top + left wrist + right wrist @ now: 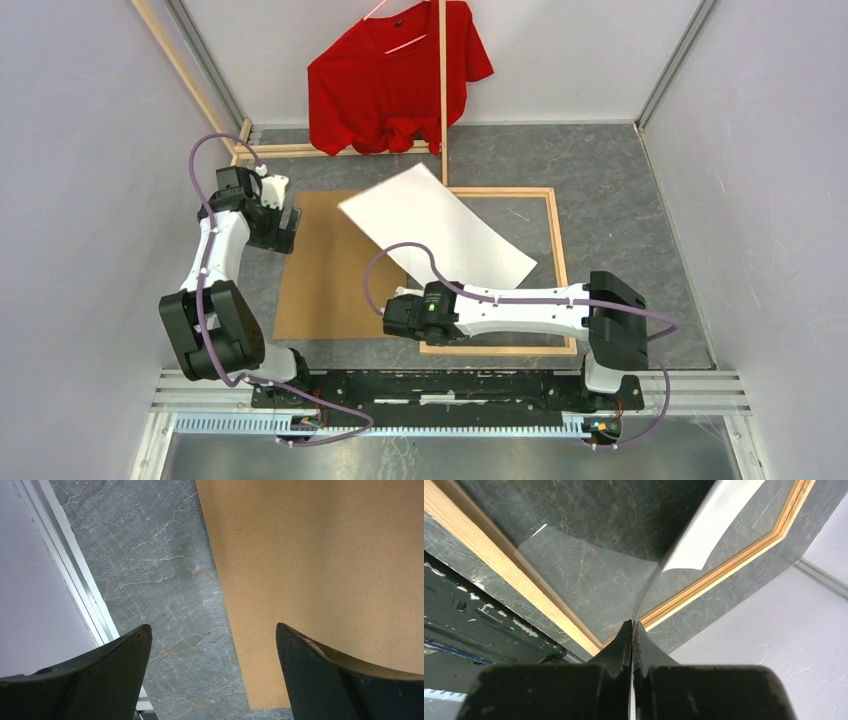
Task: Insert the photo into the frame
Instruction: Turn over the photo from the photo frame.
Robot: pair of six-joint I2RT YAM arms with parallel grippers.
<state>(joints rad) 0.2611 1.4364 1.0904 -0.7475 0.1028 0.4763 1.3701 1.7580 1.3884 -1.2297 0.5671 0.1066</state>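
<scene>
Photo (440,235) back: smooth white paper. Frame (558,250): pale wood, glossy clear pane. Board (320,270): matt brown card. Desk (620,200): grey, marbled.

Grey marbled tabletop (620,170), pale walls (80,150), red shirt (395,80)

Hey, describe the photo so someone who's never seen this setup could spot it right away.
Start at the wooden frame lying flat on the grey table, right of centre. Slanting across its left side is the photo, a large sheet pinched by the right gripper. It shows plain white, while the flat board beside it is brown.
</scene>
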